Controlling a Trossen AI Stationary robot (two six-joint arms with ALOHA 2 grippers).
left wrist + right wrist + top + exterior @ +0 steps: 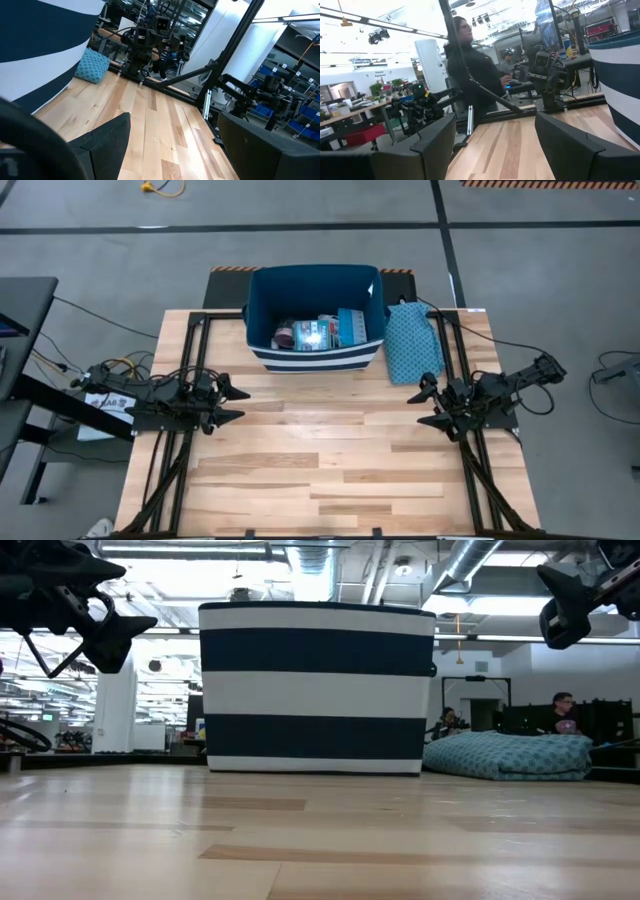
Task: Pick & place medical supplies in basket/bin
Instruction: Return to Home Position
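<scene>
The dark navy bin with white stripes [315, 315] stands at the table's far middle; it takes up the upper middle of the low view [317, 688]. Inside it lie several supplies: a pink roll [285, 335], a light-blue and white packet [310, 333] and a teal flat box [351, 326]. My left gripper [240, 403] hovers open at the table's left side, its fingers pointing right, holding nothing. My right gripper [417, 407] hovers open at the right side, pointing left, also empty. Both are clear of the bin.
A teal dotted cloth [412, 343] lies on the table just right of the bin [512, 755]. The wooden table top [330, 470] stretches between and in front of the arms. People sit in the room beyond the table [470, 65].
</scene>
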